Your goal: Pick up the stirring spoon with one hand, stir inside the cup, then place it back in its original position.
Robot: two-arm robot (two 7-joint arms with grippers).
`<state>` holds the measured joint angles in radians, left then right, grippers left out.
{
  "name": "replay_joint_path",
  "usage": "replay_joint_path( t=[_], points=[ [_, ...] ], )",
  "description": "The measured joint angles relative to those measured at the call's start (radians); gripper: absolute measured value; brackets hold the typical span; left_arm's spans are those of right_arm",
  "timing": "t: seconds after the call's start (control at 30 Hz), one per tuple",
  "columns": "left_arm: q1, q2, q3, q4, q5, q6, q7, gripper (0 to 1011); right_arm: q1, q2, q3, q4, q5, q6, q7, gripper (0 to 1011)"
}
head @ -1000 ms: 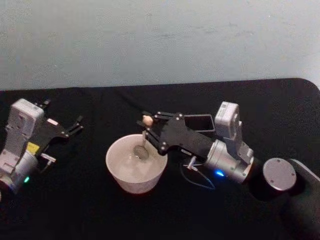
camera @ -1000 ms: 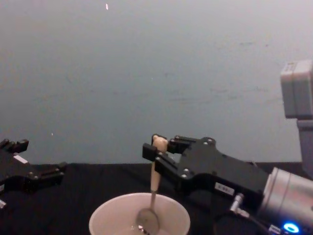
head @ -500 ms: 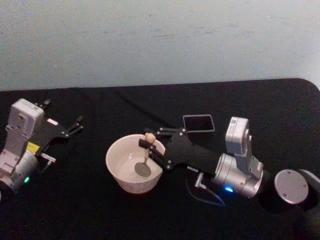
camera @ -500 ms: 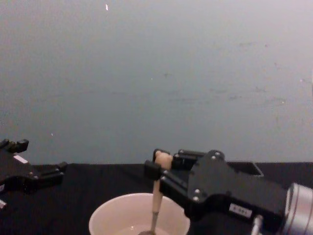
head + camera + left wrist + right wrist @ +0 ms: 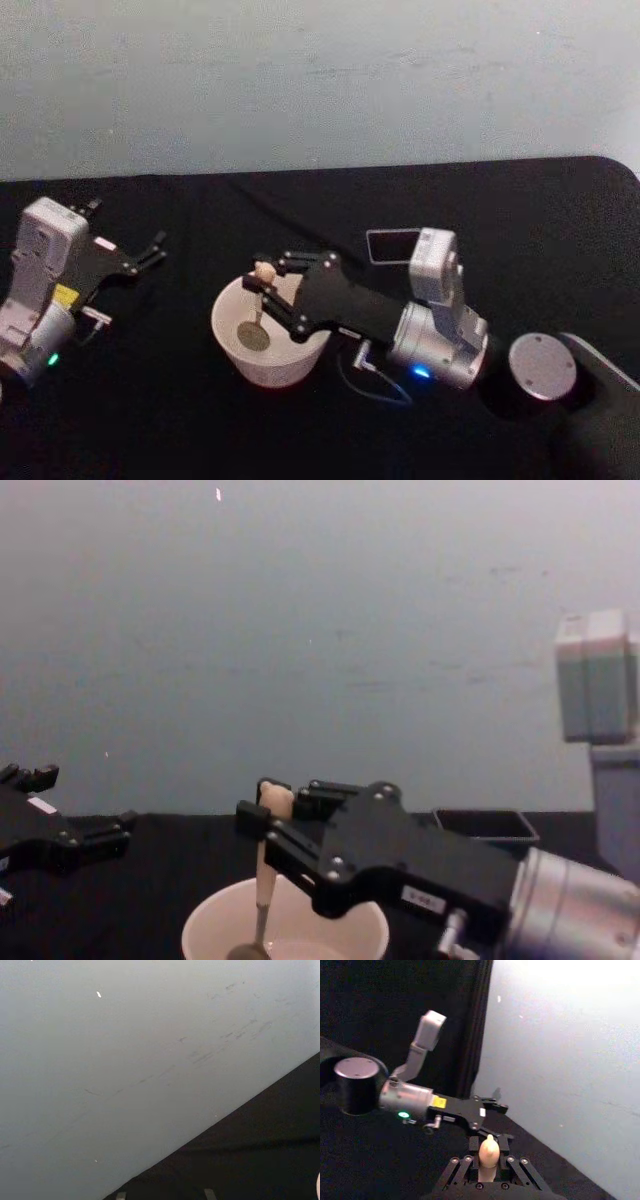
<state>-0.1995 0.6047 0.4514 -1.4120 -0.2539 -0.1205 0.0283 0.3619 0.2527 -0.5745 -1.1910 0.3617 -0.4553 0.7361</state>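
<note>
Matt black cloth over the desk (image 5: 200, 430). Smooth cream-white finish on the cup (image 5: 255, 368), slightly glossy, ceramic or plastic hard to tell. On the stirring spoon (image 5: 258, 305): matt beige handle, thin dark metal neck, dully shining metal bowl. Matt black hard plastic with small bright screw heads on the right pincer (image 5: 265, 275); same matt black on the left pincer (image 5: 124, 226). Satin silver-grey metal on the right arm (image 5: 435, 345). Matt dark grey holder (image 5: 388, 246). Flat, scuffed paint on the wall (image 5: 320, 80).

Holder (image 5: 388, 245) partly behind right arm (image 5: 440, 338)
</note>
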Motion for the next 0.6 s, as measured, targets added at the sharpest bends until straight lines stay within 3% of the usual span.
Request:
replay_joint_path(
  t=[0.27,0.6],
  points=[
    [0.0,0.0,0.0,0.0,0.0,0.0,0.0,1001,0.052,-0.041,0.012,0.091,-0.036,-0.019,-0.046,214],
    [0.0,0.0,0.0,0.0,0.0,0.0,0.0,1001,0.061,-0.048,0.034,0.111,-0.042,-0.019,-0.06,214]
  ],
)
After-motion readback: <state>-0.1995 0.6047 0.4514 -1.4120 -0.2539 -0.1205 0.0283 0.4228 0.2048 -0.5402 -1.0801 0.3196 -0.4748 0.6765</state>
